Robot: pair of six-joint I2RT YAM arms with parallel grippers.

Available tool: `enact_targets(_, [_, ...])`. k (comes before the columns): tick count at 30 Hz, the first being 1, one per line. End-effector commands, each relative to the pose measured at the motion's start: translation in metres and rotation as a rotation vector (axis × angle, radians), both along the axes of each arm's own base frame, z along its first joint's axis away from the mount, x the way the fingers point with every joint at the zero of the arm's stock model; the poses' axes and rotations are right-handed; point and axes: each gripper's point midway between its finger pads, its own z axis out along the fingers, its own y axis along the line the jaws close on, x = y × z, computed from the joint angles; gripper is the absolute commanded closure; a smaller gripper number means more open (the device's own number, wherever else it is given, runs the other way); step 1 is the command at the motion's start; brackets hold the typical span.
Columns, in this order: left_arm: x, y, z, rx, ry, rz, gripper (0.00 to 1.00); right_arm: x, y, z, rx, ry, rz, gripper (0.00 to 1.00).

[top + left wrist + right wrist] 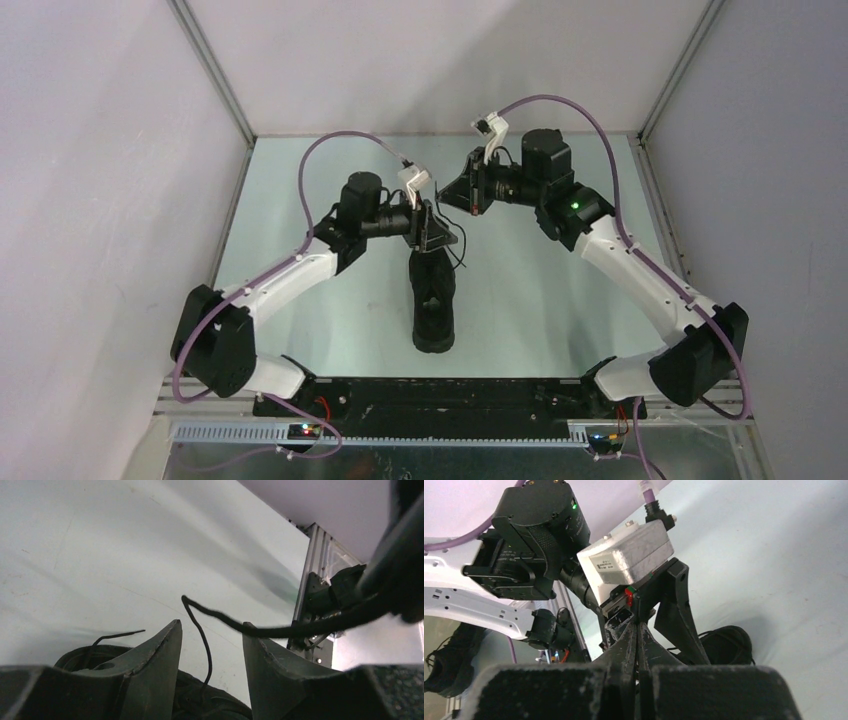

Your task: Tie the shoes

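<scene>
The black shoe (434,305) lies lengthwise in the middle of the table. It also shows in the left wrist view (220,705) and the right wrist view (729,642). My left gripper (437,240) hangs over the shoe's far end. It is open (212,624), and a thin black lace (204,640) rises from the shoe between its fingers without touching them. That lace bends and runs right (280,629) to my right gripper (400,570). My right gripper (455,197) is just beyond and right of the left one, its jaws pressed together (636,627), apparently on the lace. A second lace end (120,634) sticks out at the left.
Grey walls with metal corner posts (215,70) enclose the pale green table (540,300). The arm bases sit on a black bar (430,395) at the near edge. A dark shoe-like shape (449,660) lies beyond the left arm, in the right wrist view.
</scene>
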Motion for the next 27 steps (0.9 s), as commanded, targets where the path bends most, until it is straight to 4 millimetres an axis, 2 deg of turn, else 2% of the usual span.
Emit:
enact_targets(1, [0.01, -0.004, 0.051, -0.179, -0.072, 0.015, 0.46, 0.005, 0.01, 0.021, 0.066, 0.012, -0.003, 1.0])
enact_targets(3, [0.013, -0.005, 0.058, -0.215, -0.071, 0.016, 0.46, 0.01, 0.008, 0.022, 0.07, 0.02, -0.025, 1.0])
enact_targets(7, [0.018, -0.006, 0.066, -0.243, -0.079, 0.018, 0.55, 0.016, 0.008, 0.025, 0.074, 0.025, -0.043, 1.0])
enact_targets(9, [0.021, -0.006, 0.066, -0.239, -0.084, 0.02, 0.64, 0.018, 0.008, 0.027, 0.075, 0.023, -0.046, 1.0])
enact_targets(12, [0.023, -0.006, 0.059, -0.215, -0.085, 0.027, 0.87, 0.02, 0.007, 0.028, 0.078, 0.019, -0.048, 1.0])
enact_targets(14, [0.024, -0.004, 0.053, -0.194, -0.083, 0.035, 0.97, 0.021, 0.006, 0.026, 0.073, 0.021, -0.049, 1.0])
enact_targets(16, [0.023, -0.001, 0.045, -0.158, -0.069, 0.035, 1.0, 0.023, 0.002, 0.022, 0.06, 0.014, -0.041, 0.99])
enact_targets(17, [0.022, 0.002, 0.043, -0.132, -0.094, 0.033, 1.0, 0.025, -0.002, 0.019, 0.056, 0.008, -0.026, 0.86])
enact_targets(18, [0.02, 0.006, 0.035, -0.097, -0.073, 0.034, 1.0, 0.026, -0.006, 0.014, 0.033, -0.021, -0.006, 0.78])
enact_targets(19, [0.021, 0.01, 0.034, -0.066, -0.11, 0.037, 1.0, 0.03, -0.014, 0.008, 0.022, -0.022, 0.023, 0.64])
enact_targets(20, [0.019, 0.017, 0.025, -0.027, -0.086, 0.044, 1.0, 0.029, -0.02, -0.002, -0.014, -0.041, 0.064, 0.59])
enact_targets(21, [0.019, 0.022, 0.024, -0.004, -0.117, 0.046, 1.0, 0.042, -0.035, -0.014, -0.04, -0.033, 0.044, 0.52])
enact_targets(22, [0.018, 0.03, 0.015, 0.027, -0.09, 0.057, 1.0, 0.043, -0.043, -0.028, -0.088, -0.058, 0.078, 0.5])
enact_targets(23, [0.018, 0.035, 0.013, 0.046, -0.104, 0.064, 1.0, 0.055, -0.056, -0.045, -0.126, -0.051, 0.067, 0.47])
enact_targets(24, [0.017, 0.043, 0.004, 0.076, -0.08, 0.079, 1.0, 0.061, -0.064, -0.071, -0.215, -0.068, 0.09, 0.45])
enact_targets(26, [0.013, 0.053, -0.012, 0.141, -0.072, 0.082, 0.99, 0.065, -0.077, -0.114, -0.366, -0.099, 0.144, 0.44])
enact_targets(27, [0.012, 0.055, -0.013, 0.151, -0.071, 0.088, 0.99, 0.057, -0.079, -0.133, -0.439, -0.132, 0.215, 0.44])
